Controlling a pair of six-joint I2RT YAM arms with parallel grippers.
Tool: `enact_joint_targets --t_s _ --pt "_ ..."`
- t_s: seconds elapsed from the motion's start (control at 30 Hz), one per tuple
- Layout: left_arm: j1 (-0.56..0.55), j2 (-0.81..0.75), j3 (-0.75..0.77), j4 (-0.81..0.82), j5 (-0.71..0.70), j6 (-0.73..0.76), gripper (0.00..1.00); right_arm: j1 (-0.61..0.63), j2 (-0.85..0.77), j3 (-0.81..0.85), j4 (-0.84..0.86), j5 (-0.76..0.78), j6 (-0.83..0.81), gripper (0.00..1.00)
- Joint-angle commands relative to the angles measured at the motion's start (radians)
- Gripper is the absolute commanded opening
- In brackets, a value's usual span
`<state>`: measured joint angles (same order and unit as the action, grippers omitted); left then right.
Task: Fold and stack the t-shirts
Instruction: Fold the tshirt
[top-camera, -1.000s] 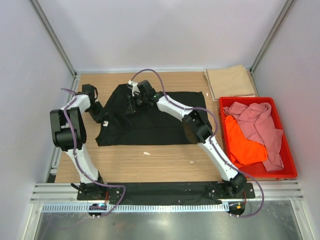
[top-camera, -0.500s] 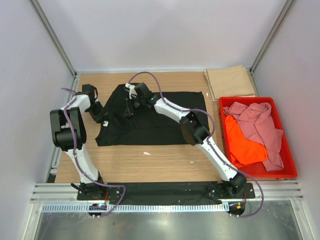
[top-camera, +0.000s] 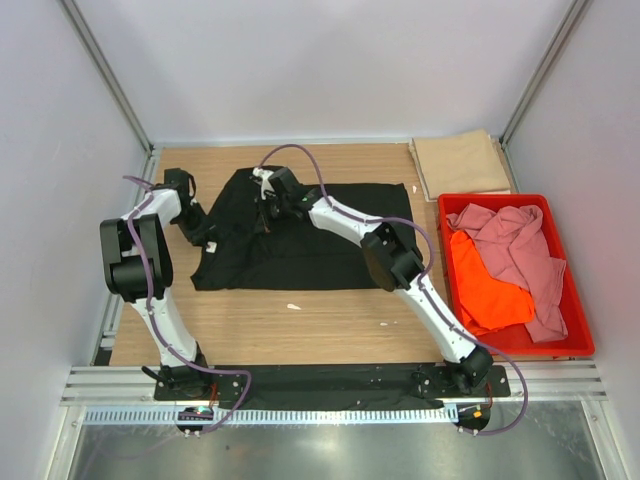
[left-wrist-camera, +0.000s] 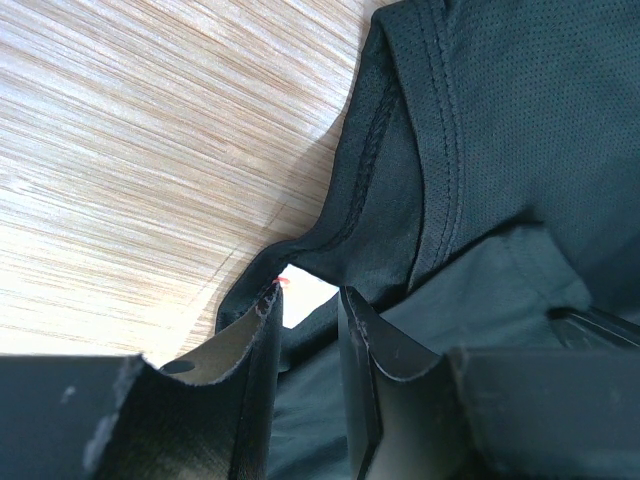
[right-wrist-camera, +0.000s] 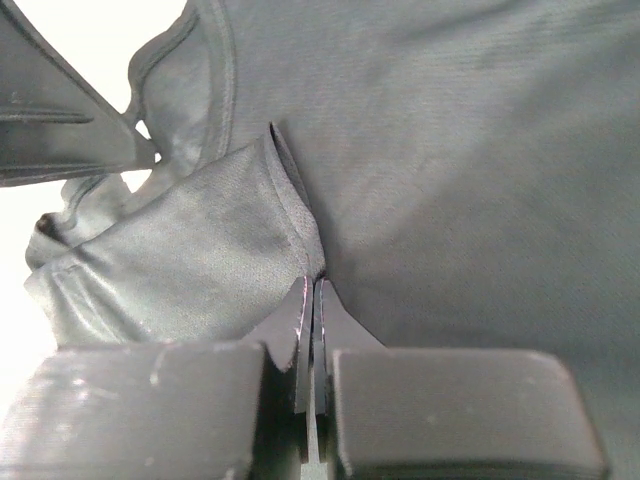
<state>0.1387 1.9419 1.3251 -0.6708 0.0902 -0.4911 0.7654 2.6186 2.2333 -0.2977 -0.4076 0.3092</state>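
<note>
The black shirt (top-camera: 300, 240) lies spread on the table (top-camera: 300, 320), most of it flat, its left end rumpled; this is the shirt being folded, and the work is at an early stage, with no clean fold across it yet. The tan shirt (top-camera: 462, 162) sits folded at the far right corner of the table; the pink shirt (top-camera: 520, 245) and the orange shirt (top-camera: 485, 290) lie heaped in the red crate (top-camera: 520, 348), not yet taken out.

The left arm (top-camera: 150, 212) reaches to the shirt's left edge; the left jaws stand a little apart with the hemmed edge bunched between them and lifted off the wood, which I take for a hold on the cloth, though the wrist view does not make it certain. The right arm (top-camera: 345, 218) stretches across to the far left part of the shirt; the right jaws are closed tight on a raised ridge of the black cloth.

The step in hand looks like gripping the left side so as to carry it over the middle. The next move calls for the left arm to stay put while the right arm alone draws the cloth a little to the right, keeping the cloth taut between them; if one pinch is shallow the cloth may slip and the fold land crooked.
</note>
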Motion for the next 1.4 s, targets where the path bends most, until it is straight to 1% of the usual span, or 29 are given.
enact_joint_targets --t_s 0.0,0.33,0.57,0.97,1.0,1.3,1.37 --pt "0.006 0.042 -0.003 0.011 -0.061 0.025 0.31 0.029 -0.127 -0.043 0.058 0.146 -0.015 0.01" --pt "0.006 0.048 0.006 0.007 -0.067 0.028 0.31 0.043 -0.155 -0.093 0.042 0.329 -0.021 0.01" --pt "0.006 0.042 0.005 0.005 -0.064 0.032 0.32 0.048 -0.206 -0.182 0.095 0.394 -0.004 0.01" --pt "0.006 0.037 0.005 0.002 -0.076 0.037 0.32 0.049 -0.273 -0.308 0.183 0.403 0.014 0.01" --pt "0.006 0.037 0.005 0.0 -0.076 0.037 0.31 0.051 -0.276 -0.313 0.186 0.439 0.013 0.01" --pt "0.006 0.022 0.019 -0.004 -0.063 0.037 0.33 0.051 -0.267 -0.278 0.158 0.446 -0.007 0.01" --pt "0.006 0.005 0.032 -0.018 -0.058 0.039 0.35 0.051 -0.258 -0.265 0.132 0.428 -0.019 0.06"
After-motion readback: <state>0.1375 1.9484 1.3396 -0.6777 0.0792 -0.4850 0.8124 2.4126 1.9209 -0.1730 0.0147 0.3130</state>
